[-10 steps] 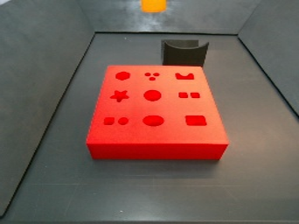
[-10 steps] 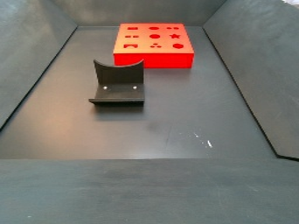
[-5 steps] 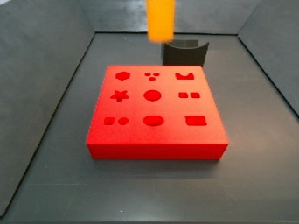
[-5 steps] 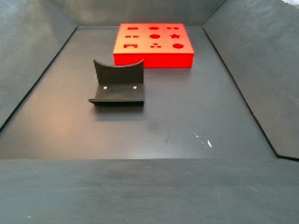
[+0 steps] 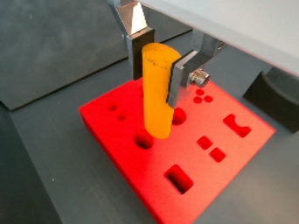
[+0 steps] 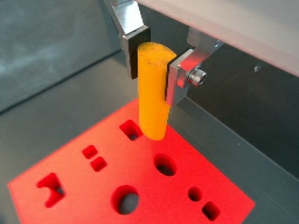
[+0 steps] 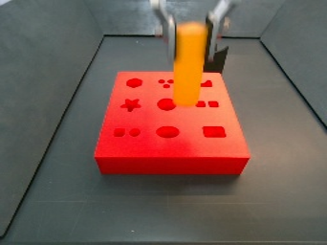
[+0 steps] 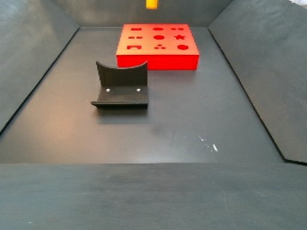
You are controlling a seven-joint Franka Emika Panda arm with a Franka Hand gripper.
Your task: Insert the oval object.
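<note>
Item: gripper (image 5: 160, 63), jaws clamped on the oval object (image 5: 158, 92); we hold it upright above the red block (image 5: 176, 149) for insertion.

Dark floor (image 8: 180, 126), red block (image 8: 159, 45); curved holder (image 8: 120, 85); pincer (image 7: 189, 24) above

We count one gripper (image 5: 160, 54), above the block with its two fingers (image 5: 135, 39) clamped on one oval object (image 5: 158, 92). We count one red block (image 7: 173, 129) at the far end of the floor and one dark curved holder (image 8: 121, 85) nearer, to its left. The block's top carries nine cut-out shapes in three rows of three.
</note>
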